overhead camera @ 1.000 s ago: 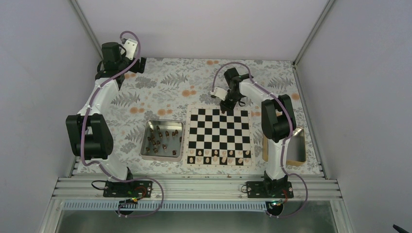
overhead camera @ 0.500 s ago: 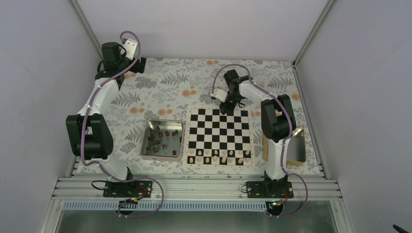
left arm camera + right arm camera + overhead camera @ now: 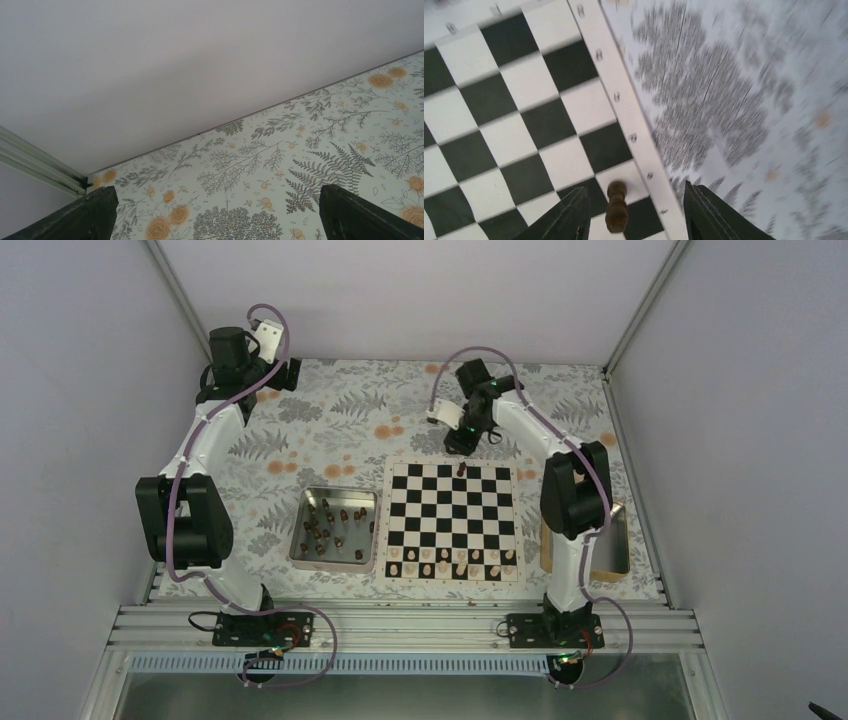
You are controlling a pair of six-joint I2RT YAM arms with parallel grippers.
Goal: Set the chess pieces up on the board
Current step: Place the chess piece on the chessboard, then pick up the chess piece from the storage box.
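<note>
The left jaws hang wide open at the far left. Most dark pieces (image 3: pixel 325 528) wait in the tray (image 3: pixel 332 565). One piece (image 3: pixel 616 212) stands on the board's (image 3: pixel 450 510) far row; the right jaws are open nearby. Next, fetch another.

Looks like a robotics lab test cell. Boxed in by plain grey panel walls (image 3: pixel 420 300) on aluminium extrusion posts (image 3: pixel 648 300). Holds a cabled left arm (image 3: pixel 205 450) and right arm (image 3: pixel 570 495), bolted to a slotted metal rail (image 3: pixel 400 625) at the near edge of a fern-print surface (image 3: pixel 340 425).
</note>
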